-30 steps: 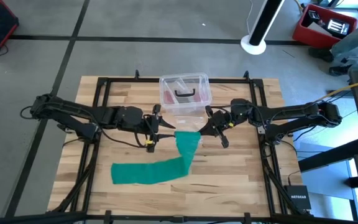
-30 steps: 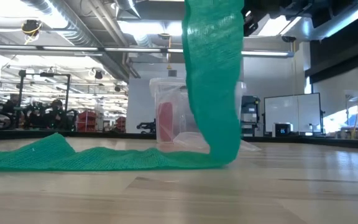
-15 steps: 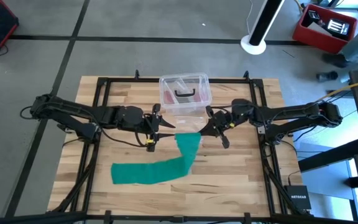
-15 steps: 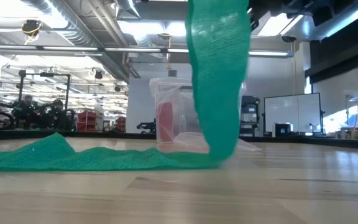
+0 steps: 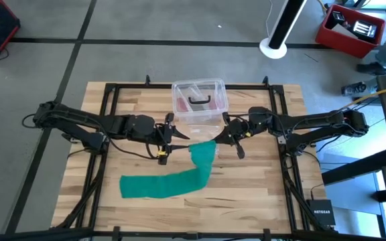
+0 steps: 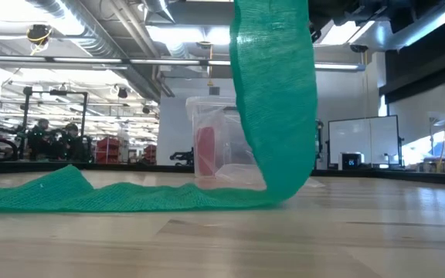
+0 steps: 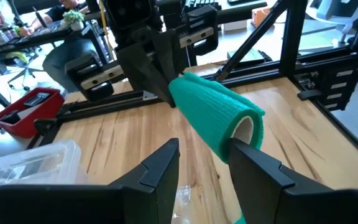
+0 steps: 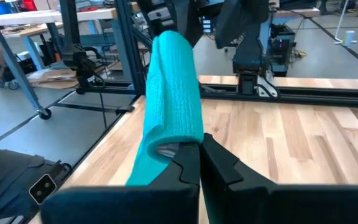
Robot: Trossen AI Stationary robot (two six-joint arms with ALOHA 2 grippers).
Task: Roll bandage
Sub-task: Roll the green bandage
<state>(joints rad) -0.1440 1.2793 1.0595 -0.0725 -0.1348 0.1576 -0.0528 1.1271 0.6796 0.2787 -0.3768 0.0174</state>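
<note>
the right gripper (image 5: 220, 137) pinches the bandage (image 5: 173, 179) roll's end. the left gripper (image 5: 177, 138), jaws parted, straddles the other end above the table (image 5: 260, 181).

1. The high view looks down at a slant on the whole bench (image 5: 139, 100) and the floor around it.
2. The low view sits at bench level, very near the bandage (image 6: 273, 93), facing the room.
3. Each wrist view looks along its arm, facing the other.
4. All four views share the bandage.
</note>
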